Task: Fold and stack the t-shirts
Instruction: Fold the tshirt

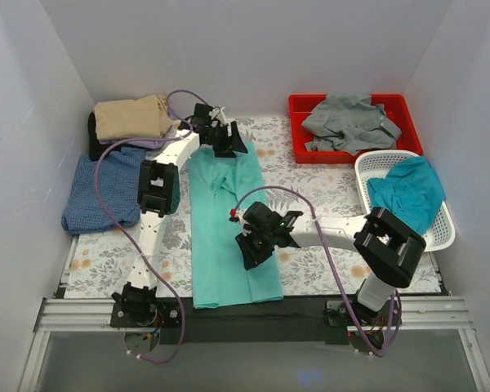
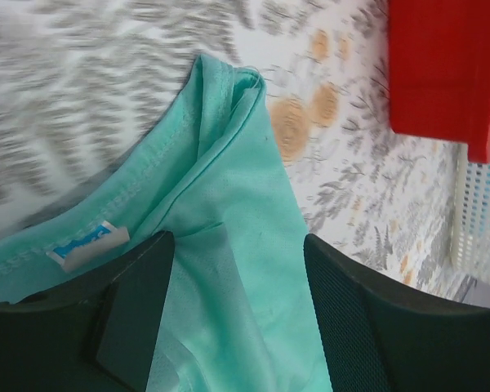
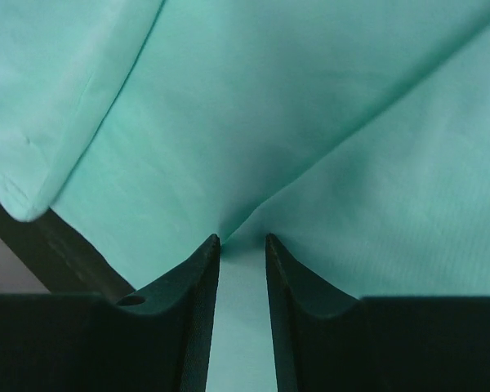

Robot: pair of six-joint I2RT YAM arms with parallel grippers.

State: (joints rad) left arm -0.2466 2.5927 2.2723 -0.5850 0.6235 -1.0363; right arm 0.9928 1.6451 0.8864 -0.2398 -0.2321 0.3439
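The mint shirt [image 1: 229, 220] lay in a long strip on the desk [image 1: 310, 188]. The right gripper [image 1: 253, 249] was clamped on its lower half, and the left gripper [image 1: 230, 143] stood apart over the collar. A good fold needs the edges kept aligned.

High view downward from the near side; both wrist views close on one mint green t-shirt [image 1: 216, 261].
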